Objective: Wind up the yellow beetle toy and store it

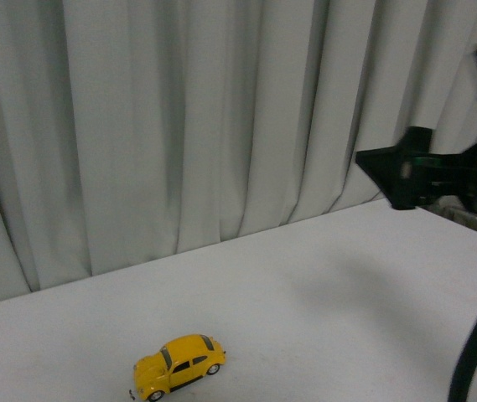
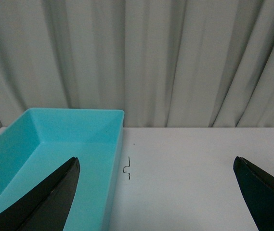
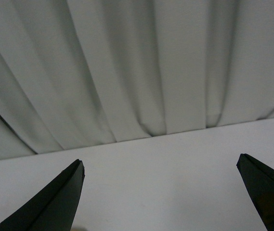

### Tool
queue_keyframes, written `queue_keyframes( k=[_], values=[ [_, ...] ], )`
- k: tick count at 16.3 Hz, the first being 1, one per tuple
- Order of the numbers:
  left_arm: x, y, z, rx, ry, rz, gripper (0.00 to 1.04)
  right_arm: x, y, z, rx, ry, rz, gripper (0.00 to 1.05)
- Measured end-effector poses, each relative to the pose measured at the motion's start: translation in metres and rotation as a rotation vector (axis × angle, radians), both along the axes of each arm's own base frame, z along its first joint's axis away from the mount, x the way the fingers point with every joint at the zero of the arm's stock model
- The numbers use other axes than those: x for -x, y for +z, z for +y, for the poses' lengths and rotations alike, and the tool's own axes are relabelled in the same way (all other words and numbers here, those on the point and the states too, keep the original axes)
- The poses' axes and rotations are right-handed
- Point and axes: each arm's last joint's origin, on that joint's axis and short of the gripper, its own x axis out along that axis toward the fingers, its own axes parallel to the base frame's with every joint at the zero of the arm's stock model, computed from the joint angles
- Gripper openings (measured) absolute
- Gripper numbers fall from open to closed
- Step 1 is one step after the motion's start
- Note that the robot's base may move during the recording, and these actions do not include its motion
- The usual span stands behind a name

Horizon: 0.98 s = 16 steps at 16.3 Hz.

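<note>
White table (image 1: pixel 322 276), curtain (image 1: pixel 179 117) behind: yellow beetle toy (image 1: pixel 177 366) upright; turquoise bin (image 2: pixel 79 126) near left fingers (image 2: pixel 45 202).

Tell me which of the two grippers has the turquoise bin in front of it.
The left gripper: its wrist view shows the turquoise bin close ahead. The right gripper faces only white table and curtain.

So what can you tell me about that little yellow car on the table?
The yellow beetle toy is a small glossy car of rounded Beetle shape, with dark windows and silver-hubbed wheels; whether it is painted metal or plastic I cannot tell. It stands upright on its wheels on the white table, low and left of centre in the front view, nose angled toward the camera and leftward. Only the table touches it; neither wrist view shows it.
</note>
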Motion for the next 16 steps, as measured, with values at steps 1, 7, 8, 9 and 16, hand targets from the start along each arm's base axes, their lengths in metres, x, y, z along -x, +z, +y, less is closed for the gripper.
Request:
queue_keyframes(
  k=[1, 7, 8, 9, 16],
  values=[
    [0.000, 0.000, 0.000, 0.000, 0.000, 0.000, 0.98, -0.030, -0.004, 0.005, 0.023, 0.055, 0.010, 0.98],
    [0.000, 0.000, 0.000, 0.000, 0.000, 0.000, 0.98, -0.162, -0.034, 0.046, 0.181, 0.696, -0.004, 0.98],
    [0.000, 0.000, 0.000, 0.000, 0.000, 0.000, 0.98, -0.169, -0.038, 0.049, 0.201, 0.795, 0.015, 0.98],
    [0.000, 0.000, 0.000, 0.000, 0.000, 0.000, 0.98, -0.172, -0.042, 0.053, 0.235, 0.893, 0.031, 0.98],
    [0.000, 0.000, 0.000, 0.000, 0.000, 0.000, 0.98, -0.183, -0.096, 0.077, 0.523, 1.324, 0.169, 0.98]
  ],
)
